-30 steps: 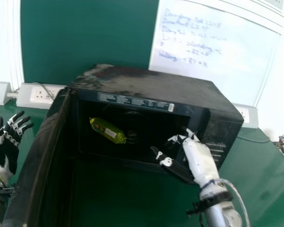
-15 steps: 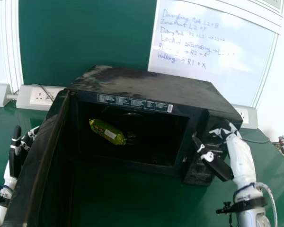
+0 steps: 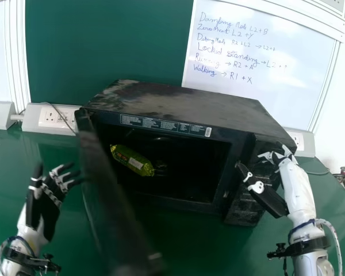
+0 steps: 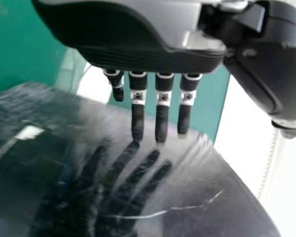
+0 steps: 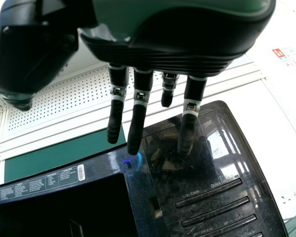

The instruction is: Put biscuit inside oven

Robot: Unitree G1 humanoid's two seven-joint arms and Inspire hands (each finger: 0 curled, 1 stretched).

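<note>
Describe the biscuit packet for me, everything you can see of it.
The biscuit packet is longish and rounded, in a shiny yellow-green wrapper that looks like plastic film. It has small reddish print, a pale label and narrowed ends, and looks unopened. It lies aslant inside the open oven, towards the robot's left. Neither the left hand nor the right hand touches it; what it rests on is too dark to tell.
</note>
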